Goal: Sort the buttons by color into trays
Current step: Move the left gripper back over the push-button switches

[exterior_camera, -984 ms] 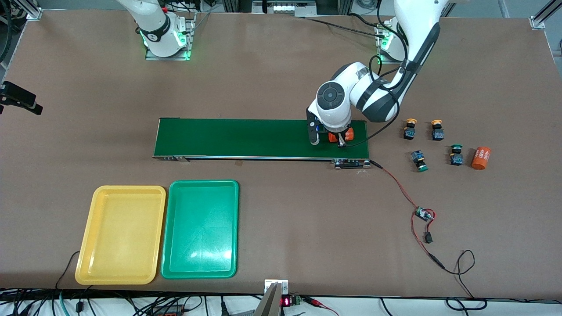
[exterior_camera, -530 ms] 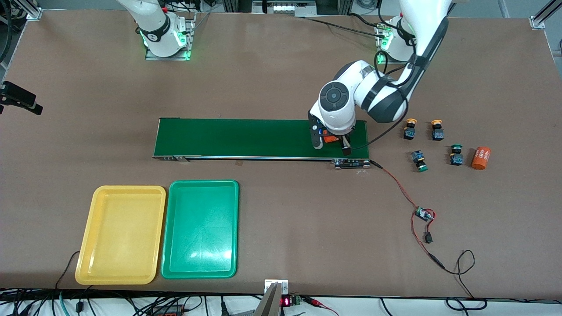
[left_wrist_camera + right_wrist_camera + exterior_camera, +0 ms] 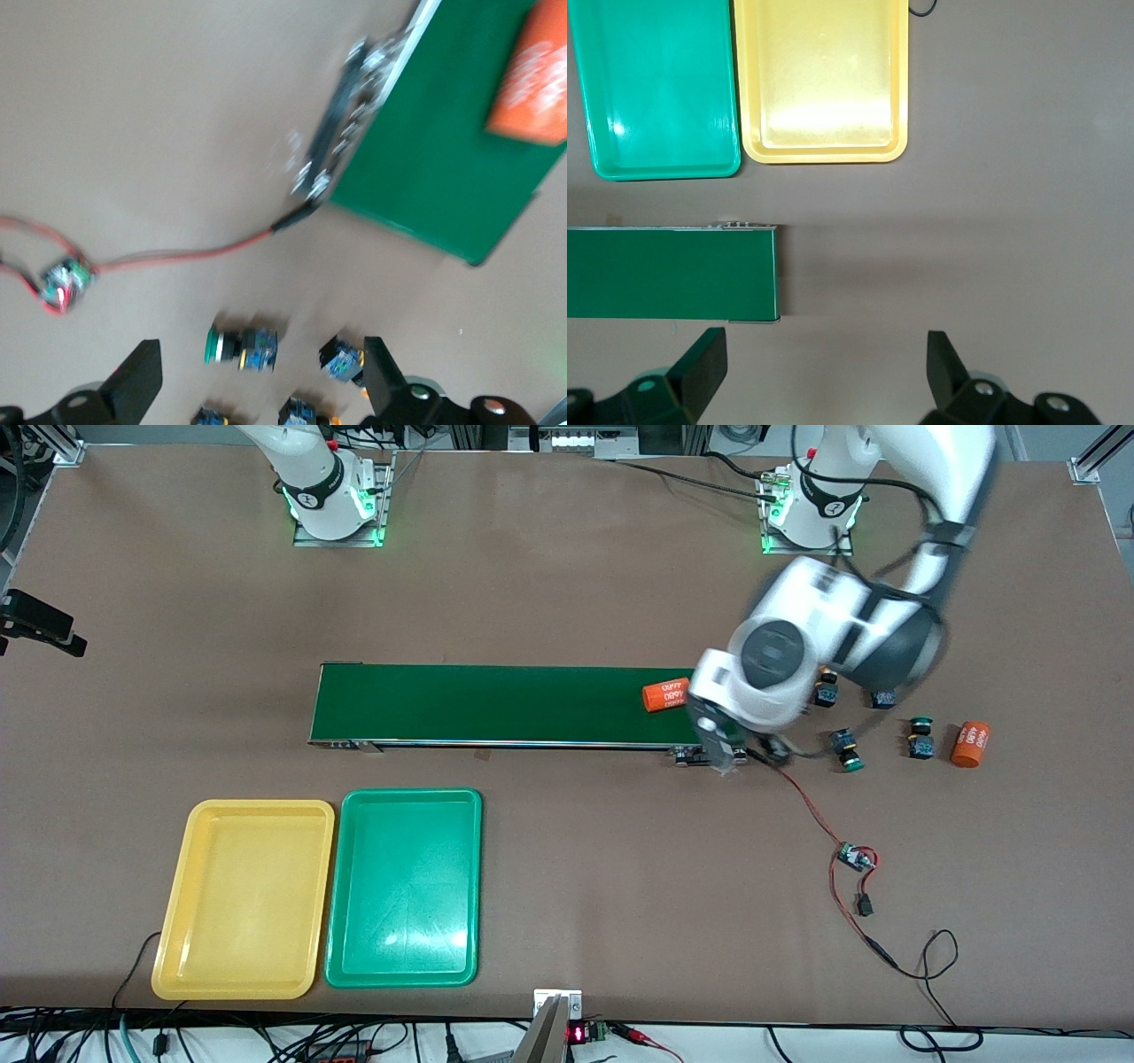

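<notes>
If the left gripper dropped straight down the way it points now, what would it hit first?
Probably the green-capped button lying on its side, which sits between the open left gripper fingers in the wrist view, or the bare table beside it; depth is unclear.

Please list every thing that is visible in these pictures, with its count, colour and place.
Buttons: four, two green-capped, two yellow-capped partly hidden, at the left arm's end.
Orange cylinders: two, one on the belt, one beside the buttons.
Conveyor belt: one, dark green, table middle.
Trays: two, yellow and green, side by side, nearer the camera than the belt.
Red wire: one, from the belt.
Left gripper: fingers open, over the buttons.
Right gripper: open, waiting above the belt's end.
</notes>
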Robot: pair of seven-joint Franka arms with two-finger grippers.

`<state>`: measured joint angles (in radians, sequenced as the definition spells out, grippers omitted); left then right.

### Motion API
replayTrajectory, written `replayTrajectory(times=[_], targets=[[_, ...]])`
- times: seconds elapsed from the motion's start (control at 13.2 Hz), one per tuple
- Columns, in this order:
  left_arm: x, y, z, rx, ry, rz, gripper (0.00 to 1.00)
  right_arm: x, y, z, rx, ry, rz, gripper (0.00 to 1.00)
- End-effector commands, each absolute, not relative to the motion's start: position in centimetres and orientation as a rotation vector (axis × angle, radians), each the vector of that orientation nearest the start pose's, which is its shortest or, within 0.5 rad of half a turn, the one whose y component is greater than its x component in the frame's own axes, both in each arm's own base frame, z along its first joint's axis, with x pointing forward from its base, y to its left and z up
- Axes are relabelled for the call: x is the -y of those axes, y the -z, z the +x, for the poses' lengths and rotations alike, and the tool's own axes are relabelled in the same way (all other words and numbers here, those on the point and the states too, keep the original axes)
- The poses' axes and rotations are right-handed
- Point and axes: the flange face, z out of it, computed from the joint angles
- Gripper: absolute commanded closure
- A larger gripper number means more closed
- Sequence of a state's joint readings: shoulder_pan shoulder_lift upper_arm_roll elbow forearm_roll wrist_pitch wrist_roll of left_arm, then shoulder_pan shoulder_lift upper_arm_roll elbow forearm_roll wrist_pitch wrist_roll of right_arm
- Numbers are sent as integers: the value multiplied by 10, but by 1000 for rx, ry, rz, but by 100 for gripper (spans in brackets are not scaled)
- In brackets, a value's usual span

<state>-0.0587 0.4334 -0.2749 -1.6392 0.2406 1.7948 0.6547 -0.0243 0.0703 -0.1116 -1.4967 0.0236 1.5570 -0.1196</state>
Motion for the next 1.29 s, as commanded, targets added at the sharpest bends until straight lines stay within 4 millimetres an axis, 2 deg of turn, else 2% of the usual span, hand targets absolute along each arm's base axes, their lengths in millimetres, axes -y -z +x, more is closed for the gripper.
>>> replayTrajectory(times=[0.0,0.08,0.15,0.23,0.3,0.38,0.53,0.68,0.76,0.91,1.21], targets=[[125,-349,630,-1437,-408,-2770,0,71,-619,570,-35,-20,-3114,0],[94,-342,641,-1374,-321,-2809,0,72,-618,570,-42,-25,-3110,0],[74,-329,641,-1357,-274,-2816,0,73,-614,572,-42,-36,-3110,0],[45,-320,636,-1298,-277,-2848,0,73,-612,573,-35,-41,-3109,0],[33,-319,629,-1247,-293,-2877,0,73,-608,575,-30,-53,-3108,0],[31,-322,619,-1171,-304,-2921,0,73,-605,576,-28,-62,-3108,0],[28,-326,587,-838,-337,-3037,0,71,-598,578,-23,-90,-3106,0],[32,-335,548,-505,-313,-3092,0,70,-575,586,-10,-178,-3102,0],[33,-331,531,-435,-328,-3092,0,70,-571,586,-9,-208,-3095,0],[32,-308,505,-326,-331,-3125,0,65,-568,584,0,-246,-3089,0],[14,-255,475,-270,-275,-3149,0,55,-558,573,33,-349,-3070,0]])
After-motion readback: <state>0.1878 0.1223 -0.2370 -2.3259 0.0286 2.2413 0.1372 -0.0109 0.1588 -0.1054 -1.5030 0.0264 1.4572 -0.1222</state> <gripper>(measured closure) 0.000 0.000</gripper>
